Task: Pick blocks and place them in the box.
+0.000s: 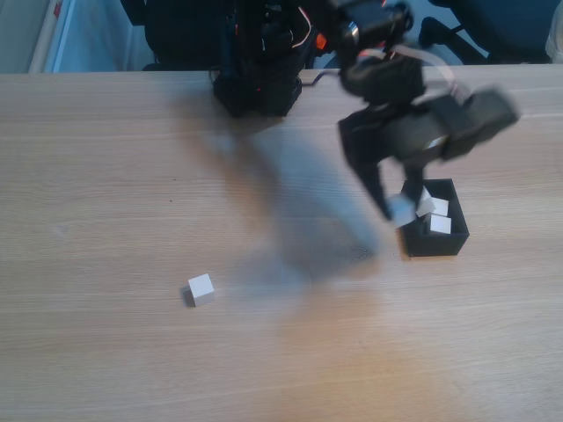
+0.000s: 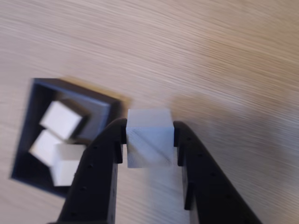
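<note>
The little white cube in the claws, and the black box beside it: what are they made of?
The held block looks like matte plastic, possibly 3D-printed: fine diagonal lines run across its face. The box also looks like matte black plastic, with thin, even walls and no shine. The blur leaves both uncertain.

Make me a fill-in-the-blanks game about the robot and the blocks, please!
1. The gripper is shut on one ____.
2. The box is coloured ____.
3. One block sits alone on the ____.
4. The held block hangs just ____ the box, not inside it.

Missing words: block; black; table; outside
</note>
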`<state>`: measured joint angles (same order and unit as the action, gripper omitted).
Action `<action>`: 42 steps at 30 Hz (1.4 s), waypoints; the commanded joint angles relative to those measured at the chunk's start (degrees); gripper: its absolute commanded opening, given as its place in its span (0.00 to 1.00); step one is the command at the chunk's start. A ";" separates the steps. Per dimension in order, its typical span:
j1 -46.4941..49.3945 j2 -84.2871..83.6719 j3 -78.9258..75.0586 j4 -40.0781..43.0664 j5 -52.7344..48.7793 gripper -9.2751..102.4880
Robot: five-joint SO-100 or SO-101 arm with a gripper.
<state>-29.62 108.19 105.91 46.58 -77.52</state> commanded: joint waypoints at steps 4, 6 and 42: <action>-7.21 2.99 -2.20 0.00 2.11 0.08; -8.70 1.93 -3.34 0.00 2.46 0.08; 9.05 13.71 8.35 7.29 5.54 0.12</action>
<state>-24.96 116.72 111.80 53.26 -71.37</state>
